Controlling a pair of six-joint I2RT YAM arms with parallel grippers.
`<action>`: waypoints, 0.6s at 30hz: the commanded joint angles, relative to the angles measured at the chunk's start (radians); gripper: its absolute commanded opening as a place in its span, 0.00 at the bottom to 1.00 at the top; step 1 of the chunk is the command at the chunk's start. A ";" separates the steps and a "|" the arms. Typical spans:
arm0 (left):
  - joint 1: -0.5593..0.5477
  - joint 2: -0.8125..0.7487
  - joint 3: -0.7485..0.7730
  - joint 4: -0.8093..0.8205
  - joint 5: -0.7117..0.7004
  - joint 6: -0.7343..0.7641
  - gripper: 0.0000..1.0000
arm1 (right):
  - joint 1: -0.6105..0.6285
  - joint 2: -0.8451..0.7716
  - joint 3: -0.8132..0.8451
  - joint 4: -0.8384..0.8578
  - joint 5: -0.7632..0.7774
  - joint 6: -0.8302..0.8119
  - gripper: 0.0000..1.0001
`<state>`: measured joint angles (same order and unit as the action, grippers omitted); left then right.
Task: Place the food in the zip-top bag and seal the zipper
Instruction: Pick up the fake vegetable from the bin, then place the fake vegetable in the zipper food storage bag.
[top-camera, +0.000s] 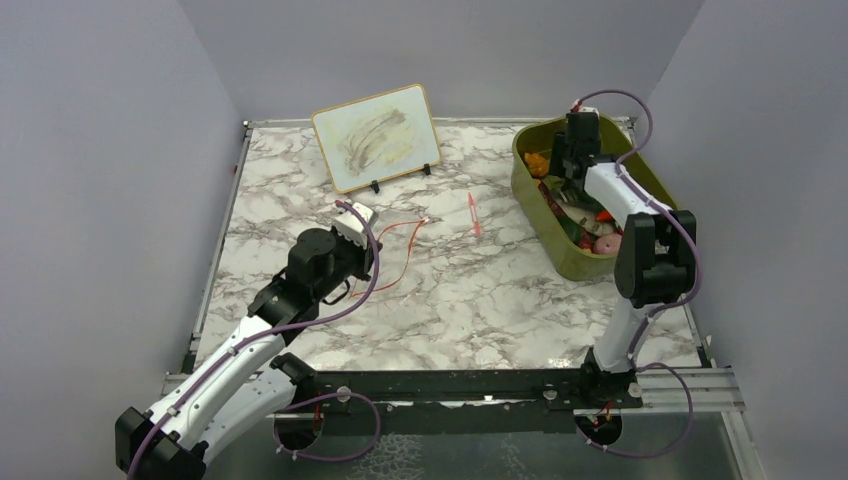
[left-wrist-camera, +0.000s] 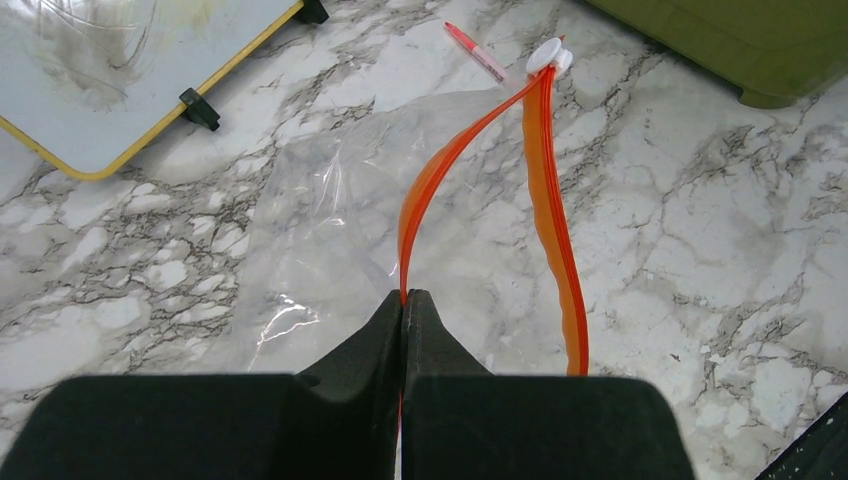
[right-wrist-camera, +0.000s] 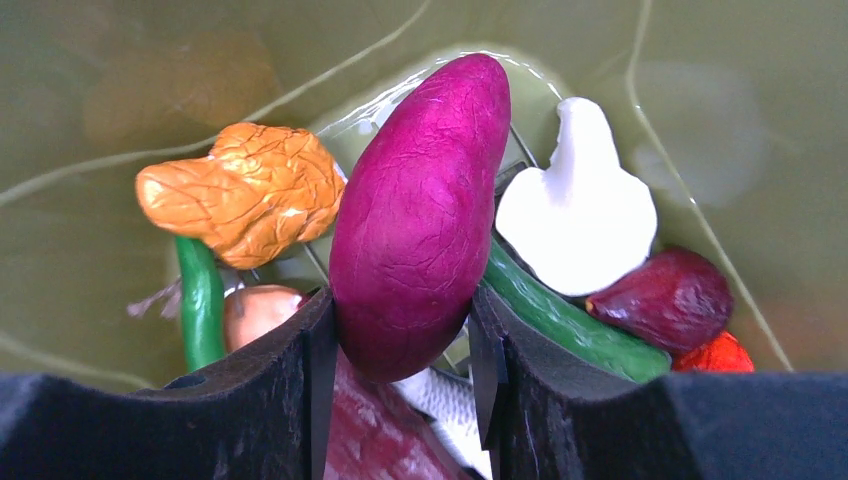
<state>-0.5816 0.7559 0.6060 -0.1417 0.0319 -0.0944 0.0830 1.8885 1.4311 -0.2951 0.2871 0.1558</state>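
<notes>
Inside one bin (top-camera: 572, 262), one purple vegetable (right-wrist-camera: 420, 210) gripped, one zipper (left-wrist-camera: 548, 200) pinched

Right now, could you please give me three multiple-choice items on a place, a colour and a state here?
1. Where is the right gripper? A in a drawer; B inside the green bin; C in a sink.
2. What colour is the food piece it grips? A purple; B yellow; C blue.
3. The zipper of the zip-top bag is: A sealed; B open, one strip pinched by the left gripper; C torn off.
B, olive walls surround it; A, right wrist view; B, strips bow apart.
</notes>
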 joint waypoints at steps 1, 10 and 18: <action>0.003 -0.008 -0.013 0.042 -0.029 -0.007 0.00 | -0.008 -0.096 -0.020 -0.067 -0.008 0.045 0.32; 0.003 -0.009 -0.015 0.049 -0.039 -0.026 0.00 | -0.009 -0.370 -0.153 -0.085 -0.161 0.080 0.31; 0.003 -0.029 -0.001 0.072 -0.025 -0.041 0.00 | -0.006 -0.566 -0.226 -0.120 -0.385 0.120 0.31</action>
<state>-0.5816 0.7494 0.5907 -0.1204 0.0101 -0.1234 0.0830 1.4101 1.2438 -0.3931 0.0597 0.2432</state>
